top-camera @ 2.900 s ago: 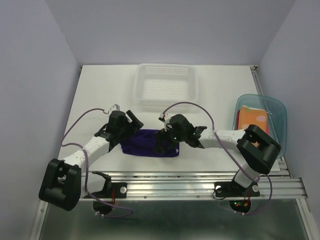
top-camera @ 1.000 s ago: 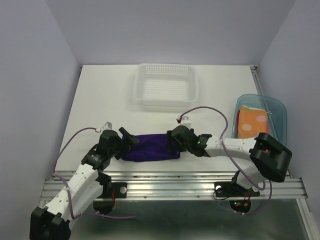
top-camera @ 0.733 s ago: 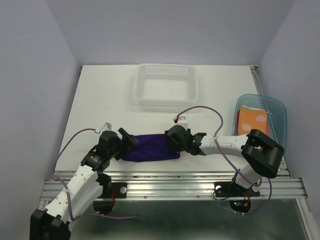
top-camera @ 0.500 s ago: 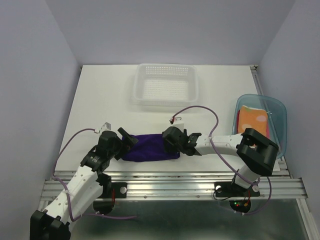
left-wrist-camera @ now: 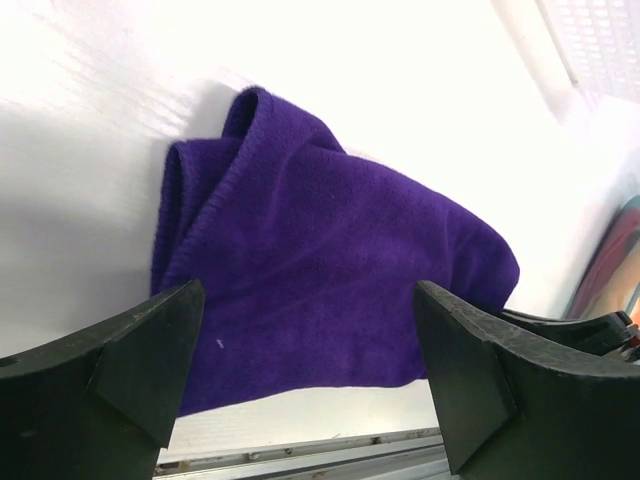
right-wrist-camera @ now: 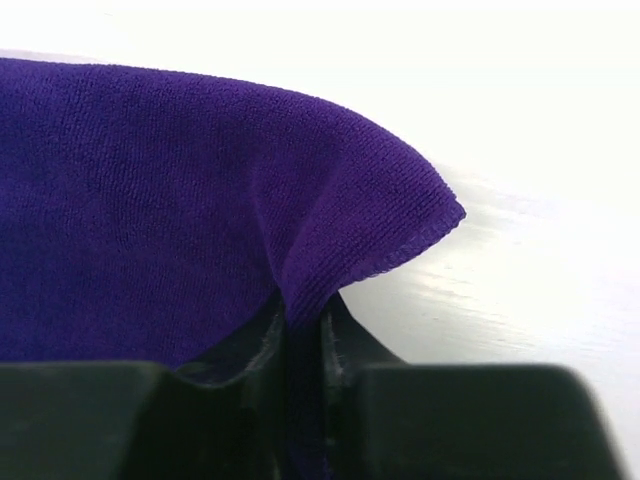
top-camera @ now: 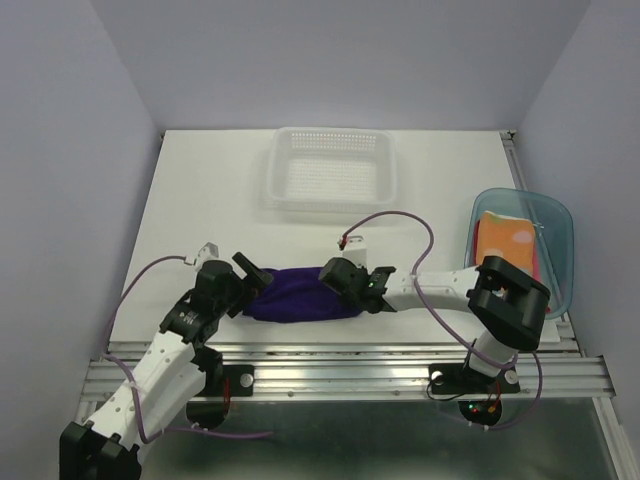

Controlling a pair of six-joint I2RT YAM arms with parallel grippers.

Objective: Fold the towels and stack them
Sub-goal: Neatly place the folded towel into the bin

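Purple towel (right-wrist-camera: 130, 200) — tight in right claw (right-wrist-camera: 298, 328)

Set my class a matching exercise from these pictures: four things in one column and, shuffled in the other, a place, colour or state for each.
Column one
1. left end effector
2. right end effector
3. orange dotted towel
4. basket

Column two
a. in the teal tray
b. white and perforated
c. open, holding nothing
d. shut on a fold of the purple towel

Pairs: 1-c; 2-d; 3-a; 4-b
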